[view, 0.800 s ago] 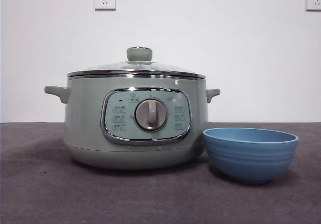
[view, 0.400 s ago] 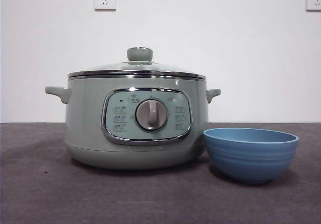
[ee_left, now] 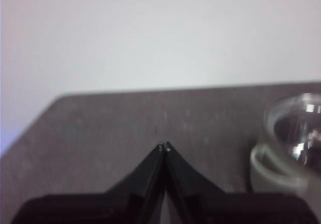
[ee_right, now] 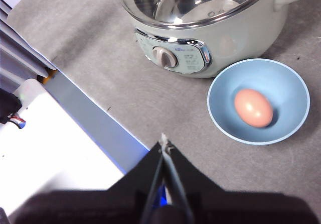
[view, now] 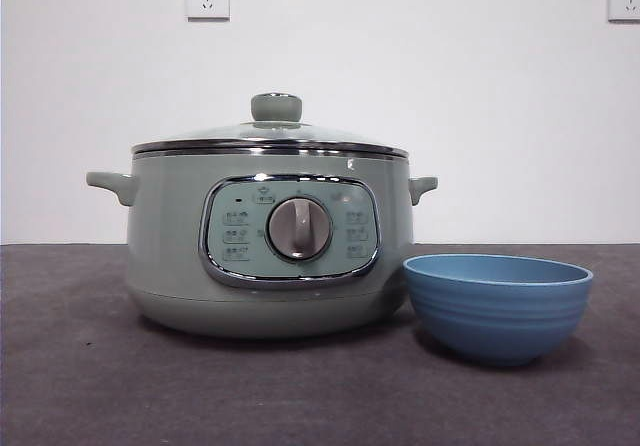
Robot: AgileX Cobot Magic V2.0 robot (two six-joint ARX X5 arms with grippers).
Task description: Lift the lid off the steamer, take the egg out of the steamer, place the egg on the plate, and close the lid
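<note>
Pretty much nothing has moved since a second ago: the big round sage-green electric steamer [view: 270, 236] sits in the same spot left of centre in the front view, give or take a tiny wobble of the picture, with the domed glass lid [view: 270, 136] with its chrome rim seated on top. The deep ridged blue bowl standing in as the plate [view: 497, 308] is just beside it at lower right, and the right wrist view shows the smooth brown egg [ee_right: 254, 107] already lying inside it. Both arms hang back: the left gripper [ee_left: 164, 146] has its jaws pressed together on nothing, same for the right gripper [ee_right: 163, 143]. Handling-wise, I'd guess the egg is light, slick and crackable, so cradle it around the middle; the lid is stiff but breakable glass, so the pale green knob [view: 276, 107] is the obvious place to grab.
</note>
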